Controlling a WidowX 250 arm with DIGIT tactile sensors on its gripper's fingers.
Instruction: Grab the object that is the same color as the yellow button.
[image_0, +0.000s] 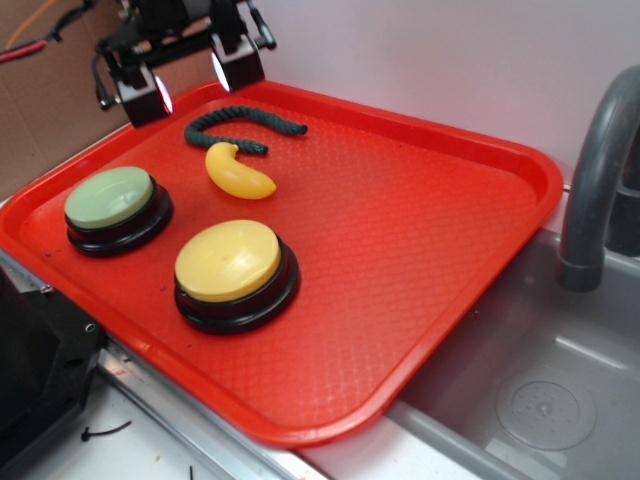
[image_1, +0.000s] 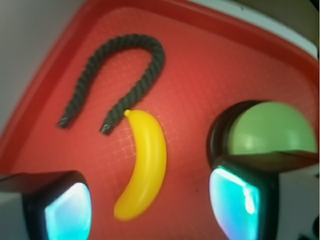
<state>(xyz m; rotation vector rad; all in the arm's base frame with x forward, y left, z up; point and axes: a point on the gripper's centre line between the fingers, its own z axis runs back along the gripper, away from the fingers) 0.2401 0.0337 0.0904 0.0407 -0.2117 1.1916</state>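
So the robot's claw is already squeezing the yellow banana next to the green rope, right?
Not quite. The gripper is open and holds nothing; in the wrist view the banana lies on the red tray between the two fingers, untouched. The rest is right: the banana is yellow and its tip sits right by one end of the dark green rope.

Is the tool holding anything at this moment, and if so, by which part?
Nothing is held. The tool is open above the tray, with the banana lying free between its fingers.
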